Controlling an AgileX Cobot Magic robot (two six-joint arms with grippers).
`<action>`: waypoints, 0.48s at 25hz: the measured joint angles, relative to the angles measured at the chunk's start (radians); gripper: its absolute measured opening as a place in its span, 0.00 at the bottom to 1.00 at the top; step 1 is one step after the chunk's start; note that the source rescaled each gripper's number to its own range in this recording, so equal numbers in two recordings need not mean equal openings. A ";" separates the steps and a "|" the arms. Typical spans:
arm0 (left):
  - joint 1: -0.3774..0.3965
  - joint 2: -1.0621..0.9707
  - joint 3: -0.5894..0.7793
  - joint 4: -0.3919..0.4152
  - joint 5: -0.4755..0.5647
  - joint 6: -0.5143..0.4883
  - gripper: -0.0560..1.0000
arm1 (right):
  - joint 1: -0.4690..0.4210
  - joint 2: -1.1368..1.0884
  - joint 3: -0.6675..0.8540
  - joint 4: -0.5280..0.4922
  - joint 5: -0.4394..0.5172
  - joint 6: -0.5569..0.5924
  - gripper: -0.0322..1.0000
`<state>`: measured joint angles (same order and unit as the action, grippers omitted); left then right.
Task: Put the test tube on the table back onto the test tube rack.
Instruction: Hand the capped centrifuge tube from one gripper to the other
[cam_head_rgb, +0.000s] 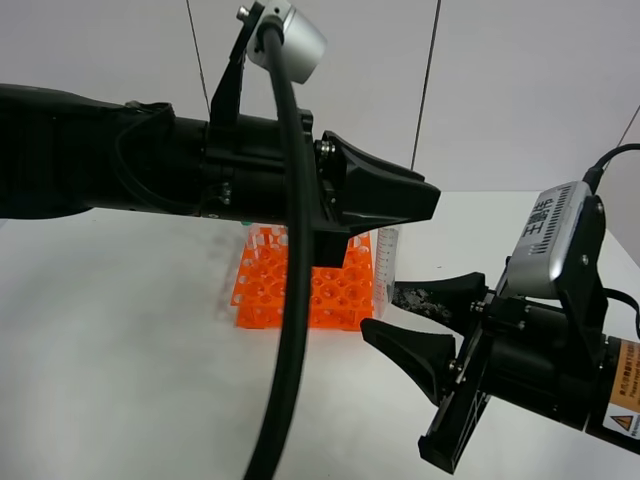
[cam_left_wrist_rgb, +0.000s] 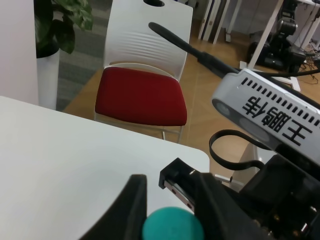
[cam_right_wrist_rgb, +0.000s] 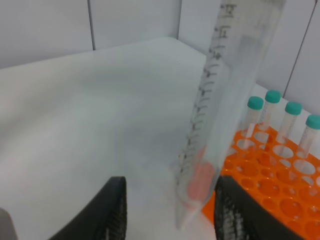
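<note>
A clear test tube with printed graduation marks hangs tip down just beside the right edge of the orange test tube rack. My left gripper is shut on its top end. The left wrist view shows the teal cap pinched between the black fingers. In the right wrist view the tube leans, and its pointed tip sits between the fingers of my right gripper, which stands open and clear of it. Several capped tubes stand in the rack.
The white table spreads to the left of and in front of the rack. My right arm with its grey camera fills the lower right. Beyond the table edge stands a white chair with a red seat.
</note>
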<state>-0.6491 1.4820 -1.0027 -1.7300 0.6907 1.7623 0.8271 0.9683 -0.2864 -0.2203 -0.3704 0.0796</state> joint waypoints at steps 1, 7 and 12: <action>0.000 0.000 0.000 0.000 -0.001 0.001 0.06 | -0.006 0.000 0.000 0.012 0.009 -0.011 0.63; 0.000 0.000 0.000 0.001 -0.008 0.001 0.06 | -0.059 0.000 0.000 0.075 0.051 -0.052 0.63; 0.000 0.000 0.000 0.001 -0.009 0.001 0.05 | -0.059 0.000 0.000 0.089 0.065 -0.080 0.63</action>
<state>-0.6491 1.4820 -1.0027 -1.7293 0.6817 1.7632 0.7676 0.9683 -0.2864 -0.1311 -0.3051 0.0000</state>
